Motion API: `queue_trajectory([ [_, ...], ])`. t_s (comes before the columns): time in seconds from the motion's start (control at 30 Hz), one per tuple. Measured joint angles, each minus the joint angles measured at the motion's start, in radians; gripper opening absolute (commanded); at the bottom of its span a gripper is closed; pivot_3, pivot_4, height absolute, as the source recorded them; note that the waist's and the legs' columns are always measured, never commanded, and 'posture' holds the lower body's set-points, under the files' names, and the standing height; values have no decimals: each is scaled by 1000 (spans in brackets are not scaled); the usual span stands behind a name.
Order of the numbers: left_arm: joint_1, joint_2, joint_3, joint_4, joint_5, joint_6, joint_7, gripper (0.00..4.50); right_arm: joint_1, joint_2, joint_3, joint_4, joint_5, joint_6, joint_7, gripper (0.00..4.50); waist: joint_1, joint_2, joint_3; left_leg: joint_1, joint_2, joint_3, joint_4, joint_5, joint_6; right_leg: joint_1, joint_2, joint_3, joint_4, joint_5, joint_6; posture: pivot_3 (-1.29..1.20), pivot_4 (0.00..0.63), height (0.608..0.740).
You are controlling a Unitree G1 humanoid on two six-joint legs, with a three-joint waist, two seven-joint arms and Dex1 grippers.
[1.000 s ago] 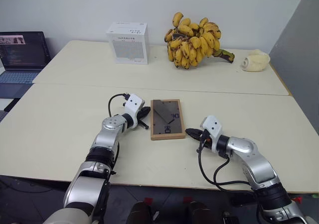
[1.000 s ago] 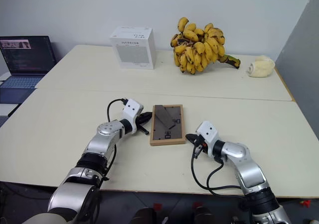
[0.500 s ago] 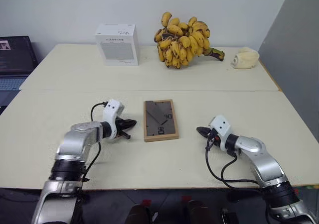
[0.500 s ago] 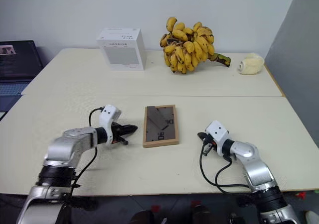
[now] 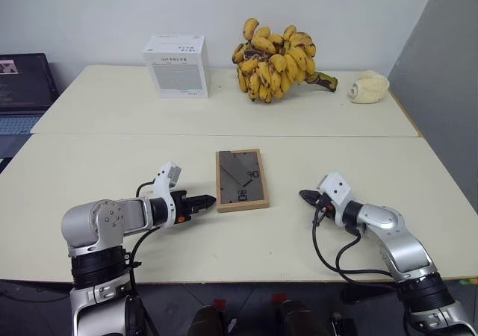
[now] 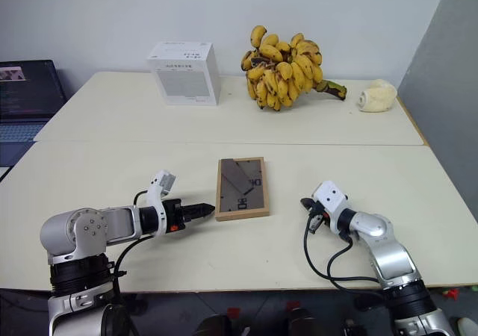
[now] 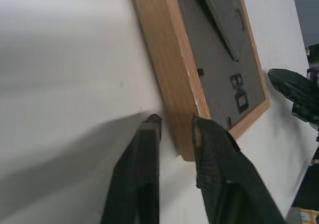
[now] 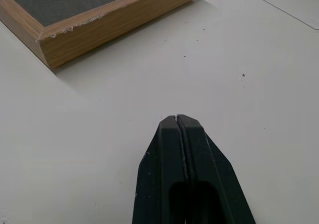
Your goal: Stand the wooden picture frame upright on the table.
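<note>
The wooden picture frame [image 5: 240, 179] lies flat on the cream table [image 5: 112, 164], its dark grey back and folded stand facing up. My left gripper [image 5: 208, 200] points at the frame's near left corner. In the left wrist view its fingers [image 7: 149, 149] stand slightly open, with the light-wood corner [image 7: 172, 69] just ahead of the gap between them. My right gripper [image 5: 305, 196] rests low over the table to the right of the frame, a short way off it. Its fingers [image 8: 177, 134] are pressed shut on nothing, facing the frame's wooden side [image 8: 114, 20].
A white box [image 5: 176, 66], a big bunch of bananas [image 5: 276, 58] and a pale lump [image 5: 369, 88] sit along the table's far side. A laptop [image 5: 19, 89] stands off the left edge. A grey wall [image 5: 448, 89] rises at the right. A seam [image 5: 112, 135] crosses the table.
My left gripper has drawn back toward me, rolled over and opened a little, and now aims at the frame's near left corner. The right gripper has shifted slightly away from the frame.
</note>
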Motion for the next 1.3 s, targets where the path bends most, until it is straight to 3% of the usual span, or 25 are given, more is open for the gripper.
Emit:
queue_trajectory([
  [0.37, -15, 9, 87, 35, -47, -1, 22, 4008, -3, 0, 2, 11, -12, -7, 1, 0, 0, 0, 0, 0, 0, 0, 0, 0, 0, 0, 0, 0, 0, 0, 0, 0, 150, 740],
  [0.8, -42, 66, -22, 232, -131, -25, -67, 4008, -68, 54, 66, 122, -97, -105, -17, 0, -1, 0, 0, 1, 0, 0, 0, 0, 0, 1, 0, 0, 0, 0, 0, 0, 150, 740],
  [1.3, -74, 74, -42, 334, -150, -72, -84, 4008, -68, 105, 128, 70, -112, -63, 7, 0, -1, 1, -1, 2, 0, 0, 0, 0, 0, 2, 0, 0, 0, -1, 1, 0, 150, 740],
])
